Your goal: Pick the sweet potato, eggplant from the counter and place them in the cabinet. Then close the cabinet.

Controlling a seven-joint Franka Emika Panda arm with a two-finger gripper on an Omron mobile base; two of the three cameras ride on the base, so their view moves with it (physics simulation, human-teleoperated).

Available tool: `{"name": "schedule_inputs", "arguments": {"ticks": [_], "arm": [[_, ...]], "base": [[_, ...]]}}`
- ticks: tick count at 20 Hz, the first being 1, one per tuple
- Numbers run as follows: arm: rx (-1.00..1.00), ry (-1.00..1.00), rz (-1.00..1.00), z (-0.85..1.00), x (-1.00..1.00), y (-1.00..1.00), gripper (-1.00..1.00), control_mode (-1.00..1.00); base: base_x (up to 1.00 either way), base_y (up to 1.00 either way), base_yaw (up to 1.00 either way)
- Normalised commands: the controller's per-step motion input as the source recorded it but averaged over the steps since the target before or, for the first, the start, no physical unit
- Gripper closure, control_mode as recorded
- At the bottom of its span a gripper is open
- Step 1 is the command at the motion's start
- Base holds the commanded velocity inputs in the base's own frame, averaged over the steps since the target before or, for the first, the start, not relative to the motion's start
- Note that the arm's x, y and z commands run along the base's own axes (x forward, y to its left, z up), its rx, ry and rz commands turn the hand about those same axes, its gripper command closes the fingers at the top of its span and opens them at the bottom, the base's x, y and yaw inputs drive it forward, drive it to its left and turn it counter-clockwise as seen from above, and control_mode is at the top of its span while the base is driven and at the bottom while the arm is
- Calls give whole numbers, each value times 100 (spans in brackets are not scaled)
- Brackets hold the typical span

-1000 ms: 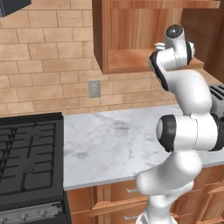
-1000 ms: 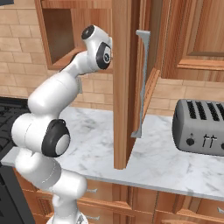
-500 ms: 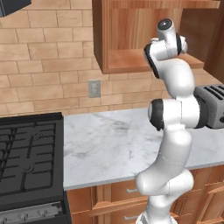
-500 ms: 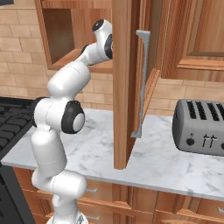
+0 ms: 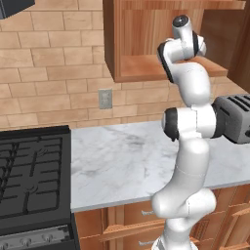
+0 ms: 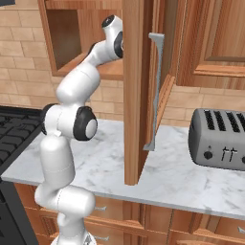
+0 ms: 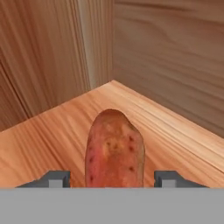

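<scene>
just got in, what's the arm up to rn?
The arm is reaching into the open wall cabinet. In the hand view the sweet potato lies on the cabinet's wooden floor near a back corner, between the claw tips, which stand apart on either side without touching it. The cabinet door is open, not yet closed.

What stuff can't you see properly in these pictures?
- Sweet potato: in the hand view its near end is cut off at the bottom.
- Pincer: the hand view shows just the tips, standing clear of the sweet potato on both sides.
- Cabinet shelf: in the left base view the arm covers its right part.
- Toaster: cut off by the right edge in the right base view.
</scene>
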Motion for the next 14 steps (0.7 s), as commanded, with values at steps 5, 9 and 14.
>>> {"name": "schedule_inputs", "arguments": {"ticks": [5, 9, 14], "arm": [[-6, -9, 0, -49, 0, 0, -100, -100], [-16, -30, 1, -100, -50, -1, -100, -100], [-15, -48, 3, -31, -100, 0, -100, -100]], "base": [[0, 0, 0], [0, 0, 0], [0, 0, 0]]}}
